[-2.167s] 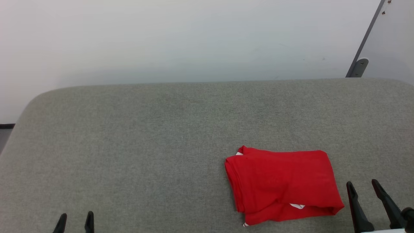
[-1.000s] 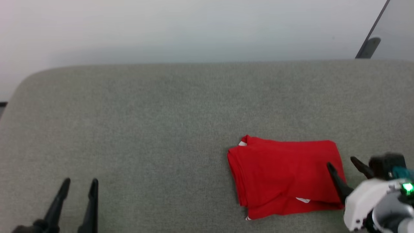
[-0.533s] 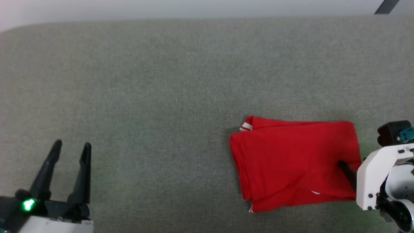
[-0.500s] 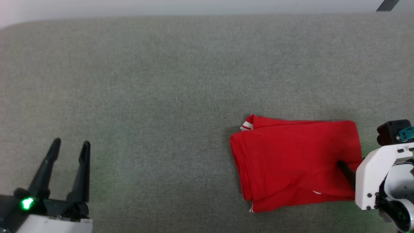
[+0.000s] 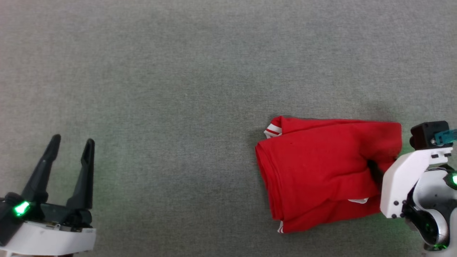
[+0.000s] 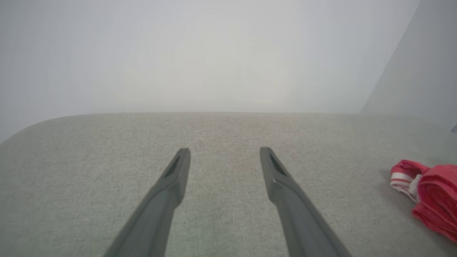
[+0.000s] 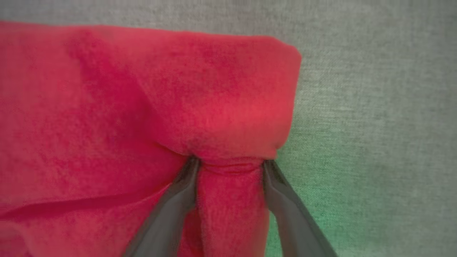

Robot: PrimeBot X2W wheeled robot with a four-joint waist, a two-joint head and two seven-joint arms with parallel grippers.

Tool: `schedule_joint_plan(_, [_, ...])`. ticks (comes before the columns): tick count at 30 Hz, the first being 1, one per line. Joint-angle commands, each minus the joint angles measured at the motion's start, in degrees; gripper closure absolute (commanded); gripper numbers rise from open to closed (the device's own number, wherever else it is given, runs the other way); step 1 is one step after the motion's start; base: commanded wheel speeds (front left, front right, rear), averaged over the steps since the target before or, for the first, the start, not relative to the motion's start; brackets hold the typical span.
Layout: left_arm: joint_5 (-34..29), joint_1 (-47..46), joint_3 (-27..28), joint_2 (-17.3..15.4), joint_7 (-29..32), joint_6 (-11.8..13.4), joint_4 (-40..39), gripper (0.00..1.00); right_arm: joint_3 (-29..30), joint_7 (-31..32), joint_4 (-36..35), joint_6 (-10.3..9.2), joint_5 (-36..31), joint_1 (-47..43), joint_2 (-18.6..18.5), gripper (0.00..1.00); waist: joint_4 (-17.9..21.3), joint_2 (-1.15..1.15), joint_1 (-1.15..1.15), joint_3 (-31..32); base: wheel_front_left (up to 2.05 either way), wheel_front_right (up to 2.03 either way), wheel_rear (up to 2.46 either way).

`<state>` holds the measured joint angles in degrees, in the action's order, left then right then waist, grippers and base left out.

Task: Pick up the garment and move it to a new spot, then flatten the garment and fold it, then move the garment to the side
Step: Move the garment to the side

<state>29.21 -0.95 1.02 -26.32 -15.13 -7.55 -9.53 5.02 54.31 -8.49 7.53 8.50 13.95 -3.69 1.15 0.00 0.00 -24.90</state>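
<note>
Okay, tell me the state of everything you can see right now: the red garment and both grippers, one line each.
garment: folded into a bundle, lying on the grey padded surface, right edge bunched up.
left gripper: open, empty, well apart from the garment.
right gripper: fingers either side of a bunched fold at the garment's right edge, touching the cloth; whether it grips firmly is unclear.

The bright red knit garment [image 6: 433, 192] runs off the left wrist view's right edge; in the head view its fold buries the fingertips of the right gripper [image 5: 378, 166].
</note>
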Motion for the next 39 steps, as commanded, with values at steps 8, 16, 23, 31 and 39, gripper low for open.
schedule_joint_plan(8, [-0.24,-0.31,0.41,-1.45,0.04,0.16,-1.82,0.0,2.15,-6.19,0.86,-0.18,1.53,-1.43,0.4,1.0,4.53,0.0,0.0,-0.09,0.0,0.0,0.0])
schedule_joint_plan(16, [-1.51,-2.98,-1.7,-6.02,0.04,0.16,-5.56,0.0,7.46,-12.24,-5.55,-0.11,3.48,-3.72,0.72,1.0,10.89,0.0,0.0,-2.07,0.0,0.0,0.0])
schedule_joint_plan(23, [-1.14,-10.23,-3.9,-13.17,0.04,0.16,-10.0,0.0,14.62,-19.35,-7.68,-0.11,3.72,-0.53,0.82,1.0,16.35,0.0,0.0,-6.58,0.0,0.0,0.0])
schedule_joint_plan(31, [-0.4,-21.53,-8.39,-21.36,0.04,0.16,-13.72,0.0,22.58,-26.2,-3.88,-0.11,-1.67,9.32,0.83,1.0,19.37,0.0,0.0,-11.91,0.0,0.0,0.0])
schedule_joint_plan(39, [1.04,-28.68,-10.33,-26.14,0.05,0.16,-15.32,0.0,26.97,-30.97,1.04,-0.11,-5.63,18.31,-0.49,1.0,19.9,0.0,0.0,-15.65,0.0,0.0,0.0])
